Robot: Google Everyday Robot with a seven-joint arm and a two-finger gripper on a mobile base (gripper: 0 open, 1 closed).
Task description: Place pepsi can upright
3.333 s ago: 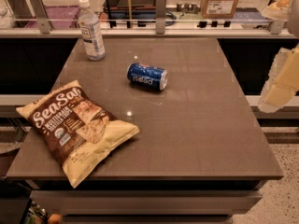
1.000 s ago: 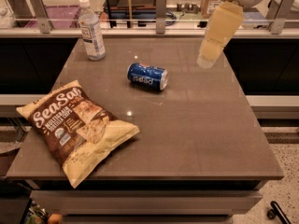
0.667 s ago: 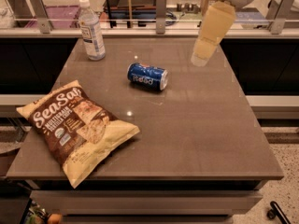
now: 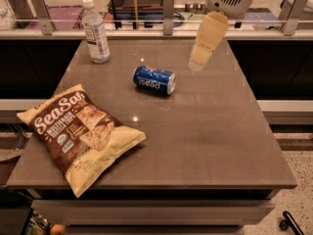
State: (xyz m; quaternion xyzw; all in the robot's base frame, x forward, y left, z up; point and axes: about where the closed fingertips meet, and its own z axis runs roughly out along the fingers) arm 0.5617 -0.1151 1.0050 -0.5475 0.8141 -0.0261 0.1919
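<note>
The pepsi can (image 4: 154, 80), blue with white lettering and silver ends, lies on its side near the middle back of the brown table (image 4: 205, 131). My gripper (image 4: 198, 64) hangs from the arm at the upper right, its pale yellow tip above the table to the right of the can and a little behind it. It is not touching the can.
A clear water bottle (image 4: 95, 32) with a white cap stands at the back left. A brown and yellow SeaSalt chip bag (image 4: 80, 134) lies at the front left. A glass-and-metal railing (image 4: 166, 13) runs behind the table.
The arm has swung in from the right edge and moved left and down, bringing the gripper closer to the can. The can, bottle and bag have not moved.
</note>
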